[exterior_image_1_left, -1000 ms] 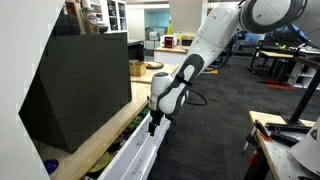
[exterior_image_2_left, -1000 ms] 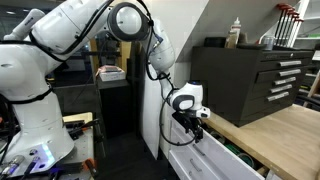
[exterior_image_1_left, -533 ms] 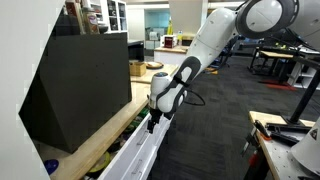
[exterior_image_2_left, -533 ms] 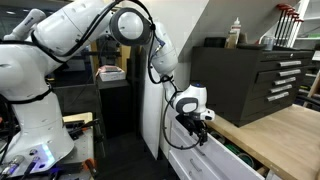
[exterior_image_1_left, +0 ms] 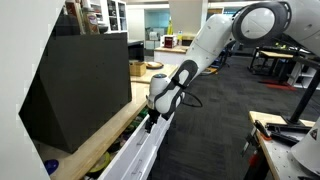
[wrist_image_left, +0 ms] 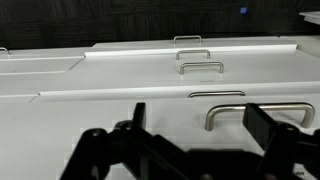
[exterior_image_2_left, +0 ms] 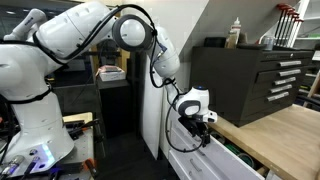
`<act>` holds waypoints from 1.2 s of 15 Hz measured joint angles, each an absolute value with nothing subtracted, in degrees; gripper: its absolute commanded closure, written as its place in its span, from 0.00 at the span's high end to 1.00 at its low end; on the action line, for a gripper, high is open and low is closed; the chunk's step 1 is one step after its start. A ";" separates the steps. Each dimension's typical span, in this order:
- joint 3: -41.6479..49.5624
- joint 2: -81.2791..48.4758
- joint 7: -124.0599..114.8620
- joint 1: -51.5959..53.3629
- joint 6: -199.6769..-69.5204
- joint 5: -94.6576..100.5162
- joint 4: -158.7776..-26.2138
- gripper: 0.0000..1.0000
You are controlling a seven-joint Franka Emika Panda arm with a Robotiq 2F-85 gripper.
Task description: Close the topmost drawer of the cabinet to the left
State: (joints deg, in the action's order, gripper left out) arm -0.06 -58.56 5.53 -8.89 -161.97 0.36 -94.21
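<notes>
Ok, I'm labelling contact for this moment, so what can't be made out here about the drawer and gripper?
Contact: in both exterior views the gripper is too small to show whether its fingertips touch the topmost drawer.
Drawer contents: too small and blurred in both exterior views.
Lower fronts of the cabinet: cut off by the bottom edge in an exterior view.
Wrist view: the gripper's dark body covers part of the nearest front.
</notes>
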 measured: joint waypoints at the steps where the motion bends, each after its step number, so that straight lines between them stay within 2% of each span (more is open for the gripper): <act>1: -0.19 -59.02 5.55 -8.89 -161.98 0.36 -93.41 1.00; 18: -1.89 -64.37 6.13 -8.89 -161.96 0.38 -82.18 1.00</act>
State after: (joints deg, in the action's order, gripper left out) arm -1.89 -64.37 6.13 -8.89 -161.96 0.38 -82.18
